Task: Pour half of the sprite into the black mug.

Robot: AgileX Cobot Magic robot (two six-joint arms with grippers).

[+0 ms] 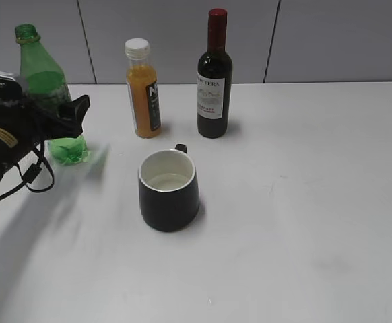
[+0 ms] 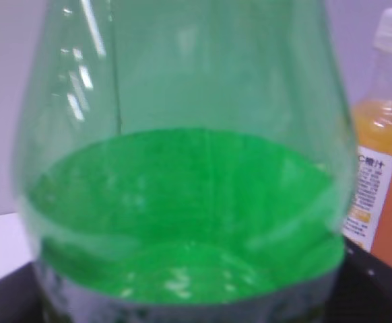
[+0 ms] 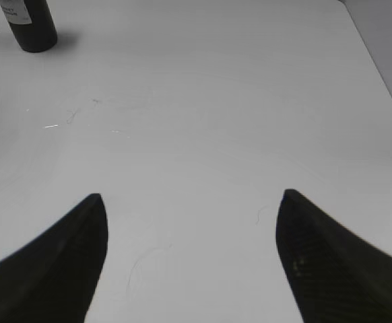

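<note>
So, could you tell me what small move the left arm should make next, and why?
Probably draw back from the sprite, leaving it standing. The left gripper is open around the bottle's lower body, the bottle stands upright and uncapped at the table's left edge, well away from the mug, so the arm can leave it there. The mug's white interior looks empty; the right gripper is open over bare table.
</note>
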